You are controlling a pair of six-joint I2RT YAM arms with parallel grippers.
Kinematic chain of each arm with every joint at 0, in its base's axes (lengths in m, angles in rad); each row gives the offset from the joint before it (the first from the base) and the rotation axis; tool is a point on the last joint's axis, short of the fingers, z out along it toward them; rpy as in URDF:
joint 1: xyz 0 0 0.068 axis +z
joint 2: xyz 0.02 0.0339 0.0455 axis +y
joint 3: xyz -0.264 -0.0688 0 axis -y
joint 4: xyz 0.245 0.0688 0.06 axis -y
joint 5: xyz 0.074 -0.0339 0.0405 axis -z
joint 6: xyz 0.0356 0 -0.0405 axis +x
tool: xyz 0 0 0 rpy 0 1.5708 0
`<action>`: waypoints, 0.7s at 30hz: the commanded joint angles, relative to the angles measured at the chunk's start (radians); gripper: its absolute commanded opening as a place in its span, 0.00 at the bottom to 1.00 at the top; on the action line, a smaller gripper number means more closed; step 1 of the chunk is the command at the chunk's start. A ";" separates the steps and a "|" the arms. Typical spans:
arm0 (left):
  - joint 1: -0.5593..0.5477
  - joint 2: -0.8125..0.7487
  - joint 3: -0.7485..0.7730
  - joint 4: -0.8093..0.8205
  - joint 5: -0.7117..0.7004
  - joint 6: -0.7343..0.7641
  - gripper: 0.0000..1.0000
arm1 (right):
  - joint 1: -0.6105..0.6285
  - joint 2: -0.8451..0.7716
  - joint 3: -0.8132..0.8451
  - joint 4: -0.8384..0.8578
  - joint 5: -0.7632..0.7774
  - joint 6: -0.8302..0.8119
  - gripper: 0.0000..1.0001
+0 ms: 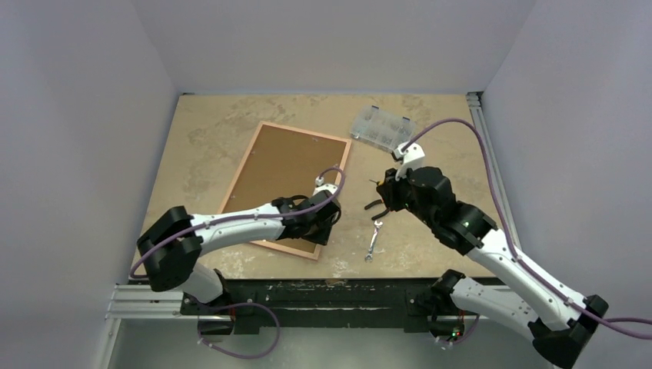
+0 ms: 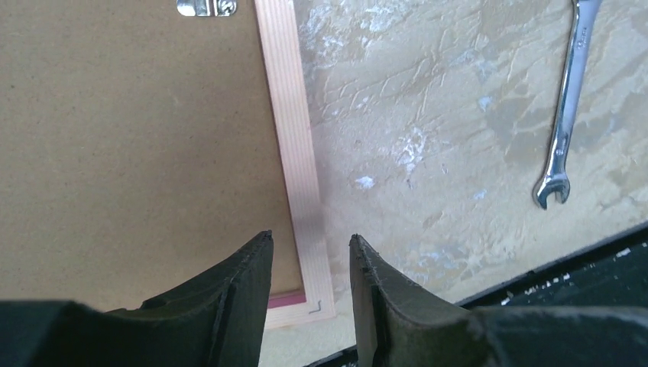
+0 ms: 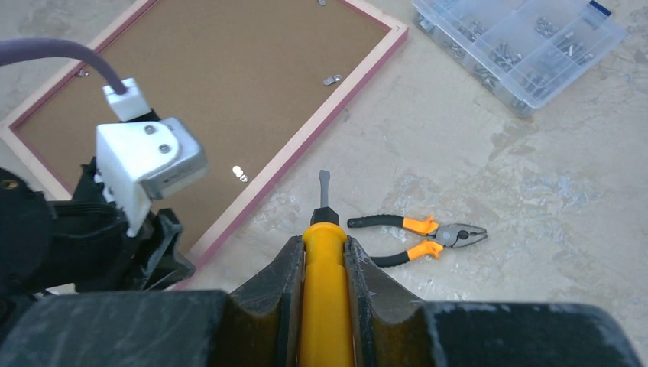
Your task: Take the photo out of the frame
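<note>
Step in hand: judged early. The backing is sitting seated in the frame [image 2: 294, 138], so freeing it is the work at hand.
Photo: print not showing. It is judged to be lying face down under the brown backing board [image 1: 288, 173], inside the pink frame, left of centre on the tabletop [image 2: 428, 115].
Left gripper [image 2: 310, 237]: hovering over the frame's near right corner, jaws standing partly apart with the pink rail showing in the gap. It is holding nothing.
Right gripper [image 3: 322, 241]: jaws clamping the yellow screwdriver [image 3: 324, 260], its blade pointing toward the frame's right rail and stopping short of it.
Retaining tab [image 2: 206, 8]: sitting on the board just beside the right rail, beyond the left jaws; another is showing further along the same rail.
Next move, judged: the blade is needing to reach a tab and swing it aside while the left arm is steadying the corner.
Edges: the near corner is lying close to the tabletop's dark near edge — little slack for sliding toward the arms.
Open room: a bare strip is running between rail and wrench [image 2: 564, 115]; the pliers [image 3: 416, 235] are lying just beyond the blade and the parts box [image 3: 527, 46] near the far corner — sweeps to the right are wanting care.
</note>
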 commanded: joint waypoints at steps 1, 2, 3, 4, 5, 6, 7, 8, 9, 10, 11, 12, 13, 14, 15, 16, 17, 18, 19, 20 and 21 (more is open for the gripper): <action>-0.034 0.097 0.151 -0.081 -0.117 -0.065 0.40 | -0.002 -0.109 -0.055 -0.006 0.045 0.040 0.00; -0.037 0.124 0.177 -0.102 -0.126 -0.068 0.39 | -0.002 -0.127 -0.063 -0.006 0.034 0.045 0.00; -0.041 0.151 0.201 -0.118 -0.135 -0.068 0.39 | -0.002 -0.145 -0.065 -0.005 0.020 0.048 0.00; -0.046 0.174 0.219 -0.135 -0.148 -0.071 0.38 | -0.002 -0.158 -0.067 -0.005 0.019 0.052 0.00; -0.049 0.195 0.235 -0.150 -0.162 -0.078 0.38 | -0.002 -0.171 -0.068 -0.006 0.021 0.054 0.00; -0.052 0.214 0.248 -0.167 -0.174 -0.090 0.37 | -0.002 -0.185 -0.070 -0.007 0.027 0.056 0.00; -0.053 0.228 0.256 -0.181 -0.186 -0.099 0.37 | -0.002 -0.198 -0.073 -0.008 0.028 0.059 0.00; -0.055 0.240 0.262 -0.187 -0.191 -0.104 0.37 | -0.002 -0.210 -0.078 -0.007 0.028 0.061 0.00; -0.056 0.249 0.265 -0.190 -0.196 -0.109 0.36 | -0.002 -0.221 -0.081 -0.005 0.022 0.063 0.00; -0.057 0.259 0.269 -0.201 -0.203 -0.116 0.36 | -0.003 -0.229 -0.087 -0.004 0.019 0.063 0.00; -0.058 0.267 0.276 -0.210 -0.212 -0.125 0.36 | -0.002 -0.237 -0.091 -0.002 0.019 0.065 0.00; -0.060 0.273 0.281 -0.218 -0.220 -0.130 0.36 | -0.002 -0.243 -0.094 0.000 0.019 0.065 0.00; -0.062 0.276 0.285 -0.223 -0.227 -0.134 0.35 | -0.002 -0.246 -0.095 0.001 0.018 0.068 0.00; -0.064 0.280 0.287 -0.227 -0.236 -0.140 0.35 | -0.002 -0.249 -0.095 0.004 0.018 0.067 0.00; -0.064 0.284 0.288 -0.229 -0.239 -0.143 0.35 | -0.002 -0.250 -0.098 0.004 0.018 0.067 0.00; -0.064 0.292 0.291 -0.232 -0.239 -0.144 0.35 | -0.002 -0.251 -0.097 0.006 0.018 0.067 0.00; -0.064 0.299 0.297 -0.236 -0.239 -0.147 0.35 | -0.002 -0.251 -0.097 0.007 0.017 0.067 0.00; -0.064 0.309 0.301 -0.238 -0.235 -0.149 0.34 | -0.002 -0.252 -0.100 0.008 0.015 0.067 0.00; -0.064 0.317 0.306 -0.242 -0.231 -0.154 0.34 | -0.002 -0.253 -0.101 0.011 0.012 0.067 0.00; -0.064 0.324 0.307 -0.242 -0.226 -0.161 0.32 | -0.002 -0.256 -0.103 0.013 0.011 0.069 0.00; -0.064 0.329 0.306 -0.237 -0.221 -0.165 0.30 | -0.002 -0.256 -0.105 0.014 0.008 0.069 0.00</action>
